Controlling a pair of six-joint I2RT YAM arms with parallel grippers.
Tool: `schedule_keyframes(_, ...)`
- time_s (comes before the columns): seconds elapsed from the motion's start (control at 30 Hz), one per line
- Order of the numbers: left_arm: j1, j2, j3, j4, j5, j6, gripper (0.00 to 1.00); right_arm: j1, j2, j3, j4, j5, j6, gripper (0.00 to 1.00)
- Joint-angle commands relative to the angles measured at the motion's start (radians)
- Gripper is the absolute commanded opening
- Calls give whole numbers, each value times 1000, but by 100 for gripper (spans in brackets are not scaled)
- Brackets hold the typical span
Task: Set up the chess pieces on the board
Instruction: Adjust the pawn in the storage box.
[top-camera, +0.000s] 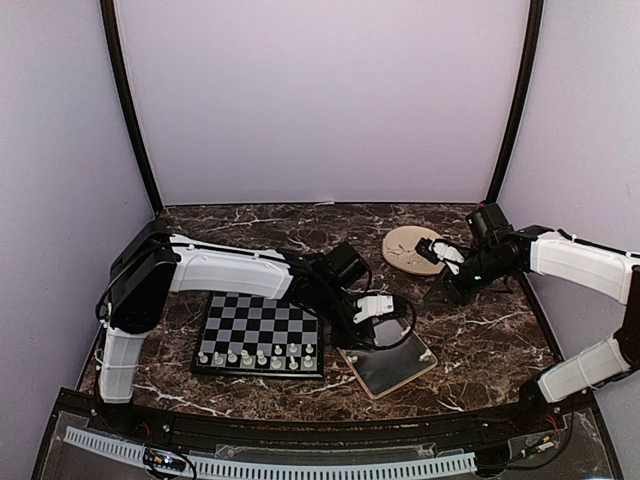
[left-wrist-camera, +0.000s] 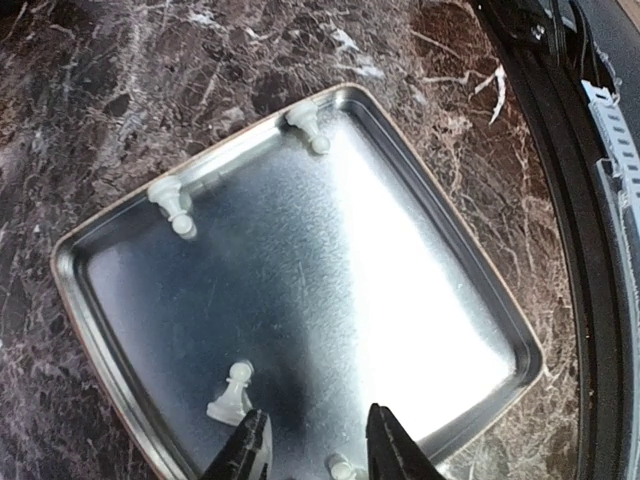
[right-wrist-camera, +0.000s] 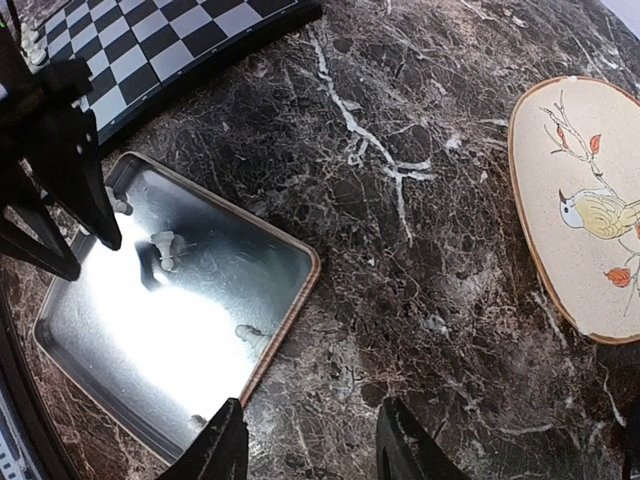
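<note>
Left wrist view: my left claw (left-wrist-camera: 320, 452) hung unclenched, empty, over the metal tray (left-wrist-camera: 400, 250). One chess piece (left-wrist-camera: 341, 466) sat between its fingertips, a second piece (left-wrist-camera: 230, 396) just left. My right claw (right-wrist-camera: 315, 445), also unclenched, stood farther off.

Robot lab enclosure, plain lilac walls (top-camera: 320, 100), dark marble-patterned tabletop (top-camera: 490, 340)
</note>
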Motion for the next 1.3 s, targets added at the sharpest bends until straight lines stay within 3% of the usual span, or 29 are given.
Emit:
schedule_keyframes(0.0, -4, 35, 55, -48, -12, 73, 34, -11, -38, -19, 44, -46, 16, 45)
schedule_keyframes(0.27, -4, 82, 73, -44, -63, 110, 31, -20, -54, -35, 55, -65, 16, 46)
schedule_keyframes(0.53, -6, 80, 158, -114, 29, 100, 27, -25, -44, -39, 60, -79, 15, 46)
schedule_keyframes(0.73, -5, 91, 154, -26, -15, 123, 33, -26, -39, -42, 61, -82, 15, 46)
schedule_keyframes(1.03, -4, 111, 199, -75, -28, 139, 34, -26, -21, -30, 29, -97, -45, 46)
schedule_keyframes(1.27, 21, -100, -37, 46, -21, 7, 34, 21, 80, 21, -66, -133, -292, 45)
